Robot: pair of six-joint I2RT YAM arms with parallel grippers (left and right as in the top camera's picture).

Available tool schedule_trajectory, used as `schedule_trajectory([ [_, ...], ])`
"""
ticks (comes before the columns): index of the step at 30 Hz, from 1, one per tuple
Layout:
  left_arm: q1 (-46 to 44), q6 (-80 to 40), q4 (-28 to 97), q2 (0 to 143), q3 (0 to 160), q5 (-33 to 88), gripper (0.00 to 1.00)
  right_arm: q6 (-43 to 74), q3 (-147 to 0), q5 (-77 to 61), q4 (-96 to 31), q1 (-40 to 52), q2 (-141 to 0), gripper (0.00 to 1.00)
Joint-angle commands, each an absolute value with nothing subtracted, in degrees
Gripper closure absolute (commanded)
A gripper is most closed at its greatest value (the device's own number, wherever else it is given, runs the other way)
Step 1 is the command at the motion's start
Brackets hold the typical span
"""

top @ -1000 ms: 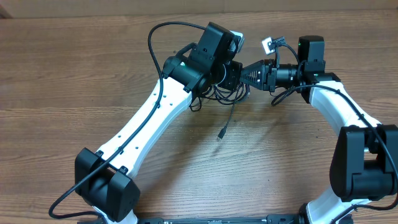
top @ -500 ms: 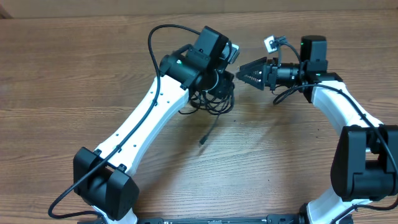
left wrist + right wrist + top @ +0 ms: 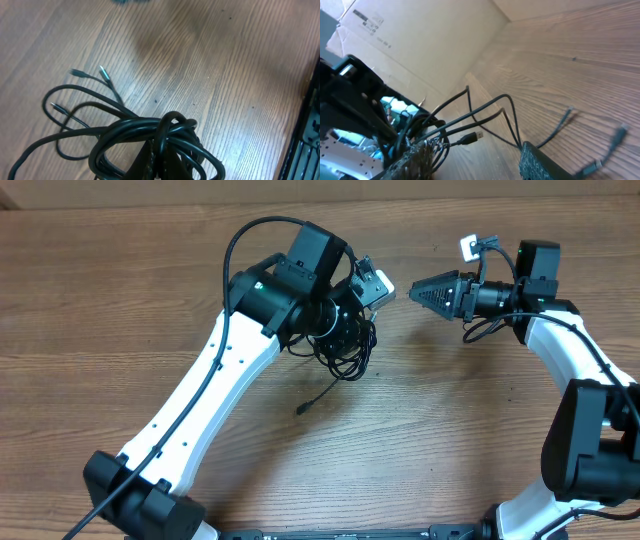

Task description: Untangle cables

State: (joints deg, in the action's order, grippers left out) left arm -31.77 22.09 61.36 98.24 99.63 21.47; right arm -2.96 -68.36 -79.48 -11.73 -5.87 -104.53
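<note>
Overhead: right tool point(image 3: 416, 288) has withdrawn from cables point(image 3: 341, 352).

Plenty of bare table point(image 3: 450, 440) on the near side for me to swing through. Up top, only a slim gap separates right gripper point(image 3: 416, 288) from left arm point(image 3: 300, 265), with cables point(image 3: 345, 355) clumped under that arm.

The overhead view is bright and even, and the grain of the wooden table point(image 3: 120, 300) is easy to see. Soft, pale shadows lie under the arms and beside the cables point(image 3: 345, 350). In the left wrist view the black loops low down look sharp. The wood at the top is fuzzy, with a dim dark patch. The right wrist view has warm light on the cardboard point(image 3: 435, 45). The fingers point(image 3: 545, 162) near the lens are blurry, and the plugs at the right are smeared
</note>
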Motion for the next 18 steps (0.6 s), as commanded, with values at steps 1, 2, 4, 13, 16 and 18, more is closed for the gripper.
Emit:
schedule_trajectory([
  [1, -31.88, 24.58, 61.25, 95.29, 99.48, 23.57, 0.96, -3.03, -69.87, -80.77, -11.62, -3.68, -102.72, 0.46],
  [2, -31.79, 22.92, 61.25, 94.61, 99.48, 23.31, 0.96, -3.01, -69.89, -77.76, -11.68, -2.74, -101.06, 0.45],
  [4, -31.40, 21.21, 61.10, 93.86, 99.48, 22.72, 0.96, -2.98, -69.89, -72.47, -11.88, -1.78, -98.37, 0.44],
  [13, -29.26, 21.82, 61.65, 89.41, 99.48, 22.11, 0.96, -8.75, -69.89, -56.42, -20.18, 0.34, -84.12, 0.40],
  [16, -29.28, 25.06, 62.30, 88.27, 99.48, 22.87, 0.96, -11.60, -69.89, -56.49, -22.74, 0.32, -80.82, 0.41],
  [18, -29.28, 26.85, 62.54, 87.50, 99.48, 24.08, 0.96, -12.51, -69.89, -57.17, -23.97, 0.34, -78.83, 0.42],
])
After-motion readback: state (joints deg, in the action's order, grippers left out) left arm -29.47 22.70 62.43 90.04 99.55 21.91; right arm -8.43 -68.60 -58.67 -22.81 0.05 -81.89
